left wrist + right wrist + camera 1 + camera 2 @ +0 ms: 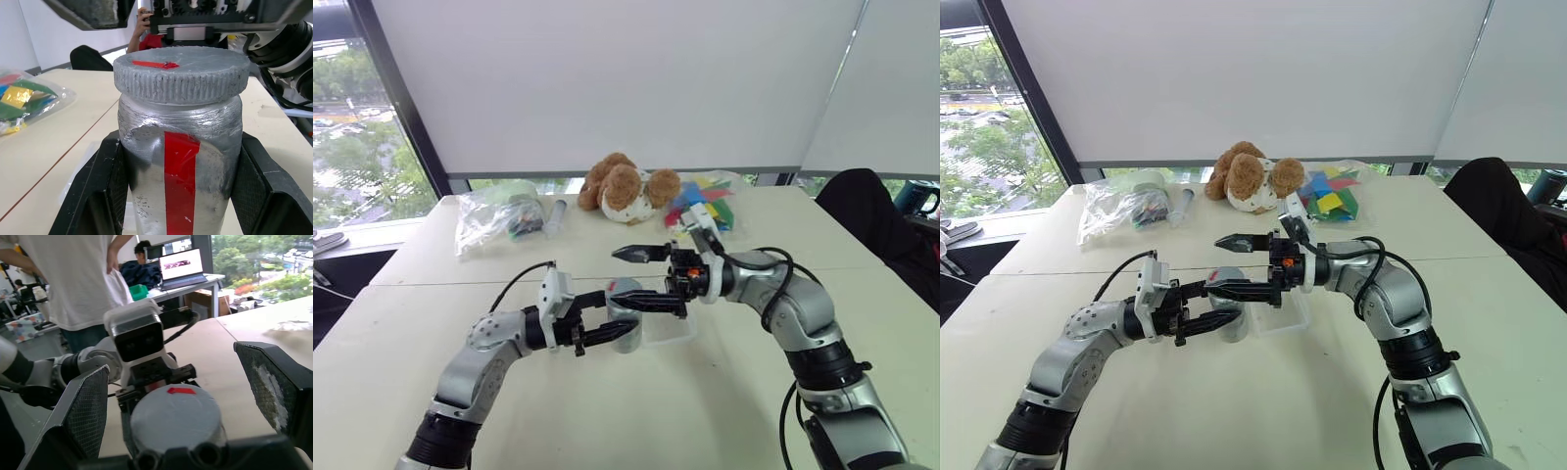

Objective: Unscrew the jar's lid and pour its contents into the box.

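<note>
Our left gripper (607, 323) is clamped on the silver-grey metallic jar (178, 161), held above the table beside the clear plastic box (671, 333). Our right gripper (181, 396), fingers apart, straddles the ribbed grey lid (181, 68); we should centre, close firmly, then twist.

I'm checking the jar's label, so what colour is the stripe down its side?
Red, running vertically down the silver-grey jar; clearest in the left wrist view.
</note>
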Tool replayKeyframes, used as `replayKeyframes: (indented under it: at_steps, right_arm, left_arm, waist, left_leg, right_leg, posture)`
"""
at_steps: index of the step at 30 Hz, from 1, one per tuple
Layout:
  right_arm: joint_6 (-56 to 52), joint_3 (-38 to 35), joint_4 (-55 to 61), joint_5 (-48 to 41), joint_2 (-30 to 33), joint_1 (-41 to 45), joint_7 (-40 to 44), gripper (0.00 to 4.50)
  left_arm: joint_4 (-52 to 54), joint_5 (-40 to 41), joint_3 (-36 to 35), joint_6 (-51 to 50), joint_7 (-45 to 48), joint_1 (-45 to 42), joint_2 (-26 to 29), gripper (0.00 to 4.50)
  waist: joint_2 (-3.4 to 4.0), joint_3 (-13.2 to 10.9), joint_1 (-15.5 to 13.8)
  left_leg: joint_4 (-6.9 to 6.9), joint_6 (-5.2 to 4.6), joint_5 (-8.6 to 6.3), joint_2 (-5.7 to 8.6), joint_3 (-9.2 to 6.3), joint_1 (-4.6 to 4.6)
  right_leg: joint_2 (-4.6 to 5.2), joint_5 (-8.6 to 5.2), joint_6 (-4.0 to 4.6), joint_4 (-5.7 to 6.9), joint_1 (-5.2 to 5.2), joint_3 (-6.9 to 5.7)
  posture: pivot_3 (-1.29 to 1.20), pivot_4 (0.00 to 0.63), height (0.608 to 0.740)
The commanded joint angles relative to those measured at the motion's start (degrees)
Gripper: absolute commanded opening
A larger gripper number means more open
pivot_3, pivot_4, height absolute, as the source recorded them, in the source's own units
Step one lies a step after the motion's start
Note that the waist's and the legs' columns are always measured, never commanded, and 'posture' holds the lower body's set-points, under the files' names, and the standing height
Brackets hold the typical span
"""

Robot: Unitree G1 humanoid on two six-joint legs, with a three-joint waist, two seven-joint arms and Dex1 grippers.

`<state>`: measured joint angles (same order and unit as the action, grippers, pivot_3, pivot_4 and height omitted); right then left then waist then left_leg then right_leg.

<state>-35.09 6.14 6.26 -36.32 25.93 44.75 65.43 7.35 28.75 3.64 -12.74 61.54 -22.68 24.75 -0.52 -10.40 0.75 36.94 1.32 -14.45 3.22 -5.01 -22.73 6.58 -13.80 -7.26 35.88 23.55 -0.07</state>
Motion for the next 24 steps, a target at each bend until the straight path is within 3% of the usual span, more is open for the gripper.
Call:
replayKeyframes:
  at_steps: [1, 11, 13, 17, 21, 24]
  right_arm:
    - [-1.70, 0.15, 3.31, -0.67, 0.90, 0.47, -0.45, 4.44]
    - [-0.06, 3.20, 1.66, 4.96, 0.10, 0.83, -2.72, 4.44]
    - [0.78, 2.78, 1.36, 4.77, -0.55, 0.83, -2.68, 3.91]
    - [1.39, 2.51, 1.61, 3.95, -0.60, 0.53, -1.35, 2.34]
    - [0.75, 0.99, 2.60, 1.07, -1.43, -0.21, -0.68, 2.36]
    - [-8.18, -8.33, 3.01, -14.02, -5.81, -0.29, -6.12, 2.36]
  left_arm:
    - [1.75, 0.15, -0.57, 1.44, 0.34, -0.36, 0.39, 2.14]
    - [1.57, 0.04, -0.33, 1.85, 0.43, -0.32, 0.26, 2.14]
    - [1.62, 0.03, -0.32, 1.81, 0.42, -0.35, 0.29, 2.14]
    - [1.81, 0.08, -0.39, 1.56, 0.39, -0.39, 0.53, 2.14]
    - [2.03, 0.23, -0.53, 1.31, 0.52, -0.27, 0.89, 2.14]
    - [2.38, 0.68, -0.88, 0.85, 0.93, 0.05, 1.62, 2.14]
  waist:
    - [0.00, 0.00, -0.02]
    - [0.00, 0.00, -0.02]
    - [0.00, 0.00, -0.01]
    - [0.00, 0.00, 0.00]
    - [0.00, 0.00, -0.01]
    - [-0.03, -0.02, -0.02]
  left_leg:
    - [0.00, 0.00, 0.00, 0.00, 0.00, 0.00]
    - [0.00, 0.00, 0.00, 0.01, 0.00, 0.00]
    - [0.00, 0.00, 0.00, 0.01, 0.00, 0.00]
    - [0.00, 0.00, 0.00, 0.01, 0.00, 0.00]
    - [0.00, 0.00, 0.00, 0.01, 0.00, 0.00]
    - [0.00, 0.00, 0.00, -0.01, -0.01, 0.00]
  right_leg:
    - [0.00, 0.00, 0.00, 0.00, 0.00, 0.00]
    - [0.01, 0.00, 0.00, 0.00, 0.00, 0.00]
    - [0.01, 0.00, 0.00, 0.00, 0.00, 0.00]
    - [0.00, 0.00, 0.00, 0.00, 0.00, 0.00]
    - [0.00, 0.00, 0.00, 0.00, 0.00, 0.00]
    - [0.01, 0.00, 0.00, 0.00, 0.00, 0.00]
  posture:
    - [0.00, 0.150, 0.740]
    - [0.00, 0.150, 0.740]
    - [0.00, 0.150, 0.740]
    - [0.00, 0.150, 0.740]
    - [0.00, 0.150, 0.740]
    - [0.00, 0.150, 0.740]
